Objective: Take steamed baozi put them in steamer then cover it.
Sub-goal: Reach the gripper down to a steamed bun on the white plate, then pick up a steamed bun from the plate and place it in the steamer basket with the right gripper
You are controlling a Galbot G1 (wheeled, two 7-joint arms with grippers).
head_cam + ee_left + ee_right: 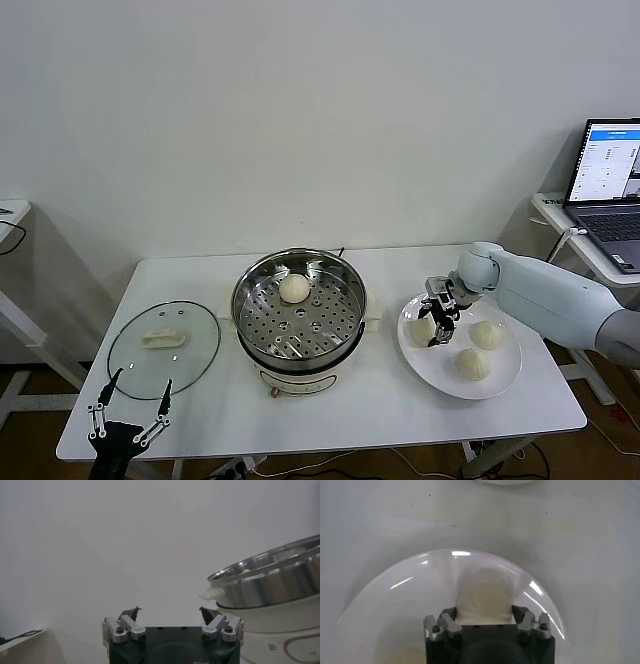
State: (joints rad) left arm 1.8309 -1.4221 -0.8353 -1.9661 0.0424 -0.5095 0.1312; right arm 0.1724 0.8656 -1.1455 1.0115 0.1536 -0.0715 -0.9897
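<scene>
The steel steamer (pixel 335 322) stands mid-table with one baozi (pixel 294 289) on its perforated tray. Three more baozi lie on a white plate (pixel 437 370) to its right. My right gripper (pixel 438 325) reaches down onto the plate and is closing on the leftmost baozi (pixel 421 329); in the right wrist view that bun (pixel 484 597) fills the gap between the right gripper's (pixel 484 614) fingers and rests on the plate (pixel 395 610). The glass cover (pixel 135 362) lies flat at the table's left. My left gripper (pixel 143 380) hangs open at the front left corner, empty (pixel 170 612).
The steamer's wall (pixel 270 585) shows beside the left gripper in the left wrist view. A laptop (pixel 610 190) sits on a side table at the far right. A white wall stands behind the table.
</scene>
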